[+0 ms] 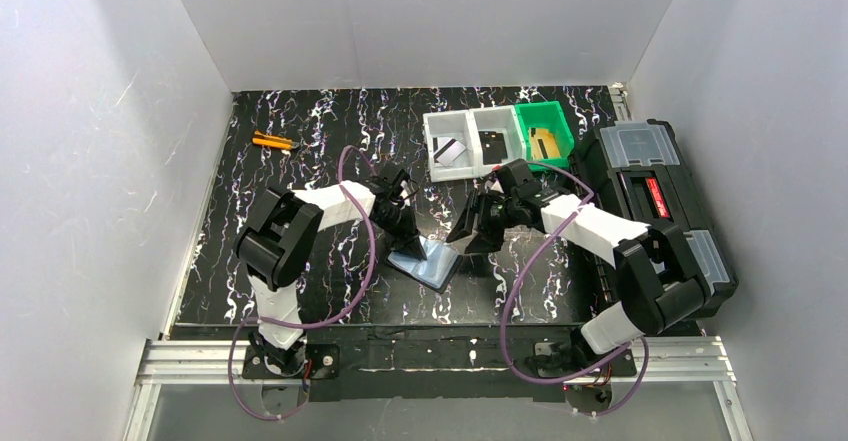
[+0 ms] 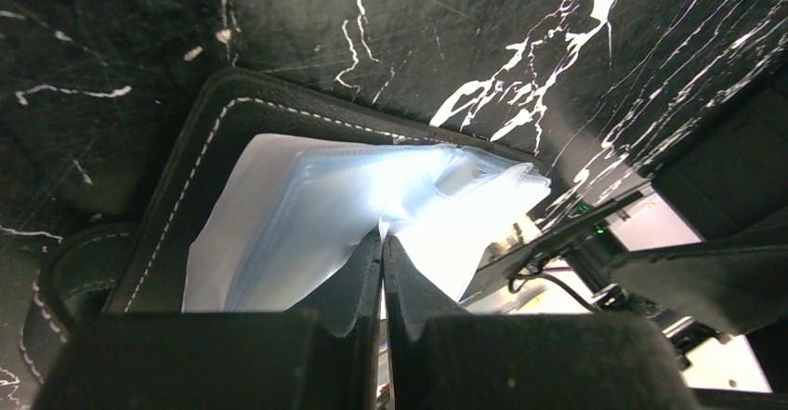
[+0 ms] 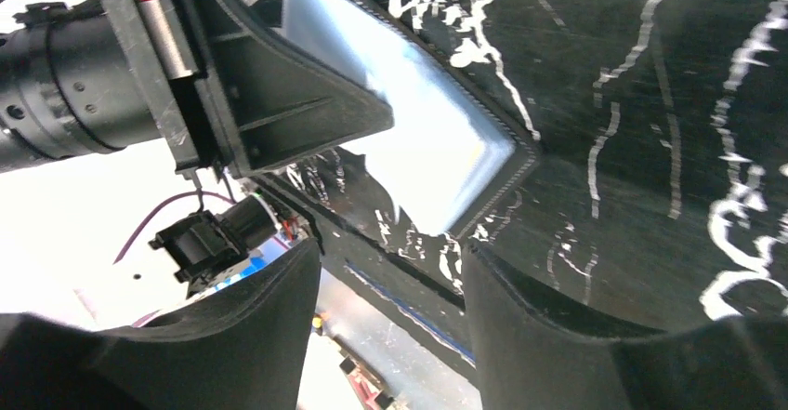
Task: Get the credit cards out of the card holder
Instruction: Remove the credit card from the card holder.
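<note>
The card holder [image 1: 430, 262] lies open on the black marbled table, its blue-grey clear sleeves facing up. My left gripper [image 1: 409, 235] points down onto it. In the left wrist view its jaws [image 2: 382, 243] are shut, and the pale sleeve [image 2: 316, 210] puckers at their tips; no card shows between them. The holder's stitched black edge [image 2: 200, 145] frames the sleeves. My right gripper [image 1: 476, 229] hovers just right of the holder, open and holding nothing [image 3: 390, 275], with the holder [image 3: 437, 140] ahead of its fingers. Credit cards lie in both white bins.
Two white bins [image 1: 472, 121] and a green bin [image 1: 548, 124] stand at the back, the green one holding tan credit cards. A large black toolbox [image 1: 660, 211] sits along the right side. An orange tool [image 1: 272, 142] lies at the back left.
</note>
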`<control>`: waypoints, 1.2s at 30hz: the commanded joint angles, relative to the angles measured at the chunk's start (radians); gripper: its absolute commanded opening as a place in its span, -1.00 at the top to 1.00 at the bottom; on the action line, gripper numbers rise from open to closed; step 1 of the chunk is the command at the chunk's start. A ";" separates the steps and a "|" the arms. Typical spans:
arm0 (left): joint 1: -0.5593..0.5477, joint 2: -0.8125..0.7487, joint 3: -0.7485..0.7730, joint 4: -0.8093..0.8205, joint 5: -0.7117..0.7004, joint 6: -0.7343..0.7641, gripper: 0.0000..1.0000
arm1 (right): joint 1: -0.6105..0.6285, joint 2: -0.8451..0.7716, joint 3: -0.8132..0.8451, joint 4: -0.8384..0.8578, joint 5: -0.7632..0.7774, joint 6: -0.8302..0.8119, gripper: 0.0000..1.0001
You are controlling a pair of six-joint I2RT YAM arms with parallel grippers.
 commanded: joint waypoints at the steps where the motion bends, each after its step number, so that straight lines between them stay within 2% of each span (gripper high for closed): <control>1: -0.005 0.027 -0.070 0.011 -0.014 -0.037 1.00 | 0.040 0.030 -0.011 0.129 -0.069 0.079 -0.22; 4: -0.004 0.026 -0.076 0.013 -0.013 -0.037 1.00 | 0.060 0.062 -0.024 0.169 -0.078 0.106 -0.14; 10: 0.000 0.022 -0.084 0.017 -0.011 -0.036 1.00 | 0.081 0.118 -0.024 0.206 -0.042 0.121 -0.09; 16: 0.001 0.014 -0.089 0.014 -0.011 -0.030 1.00 | 0.080 0.122 -0.030 0.192 0.032 0.114 -0.09; 36: 0.001 0.011 -0.093 0.016 -0.008 -0.025 1.00 | 0.094 0.224 -0.018 0.216 0.039 0.111 -0.09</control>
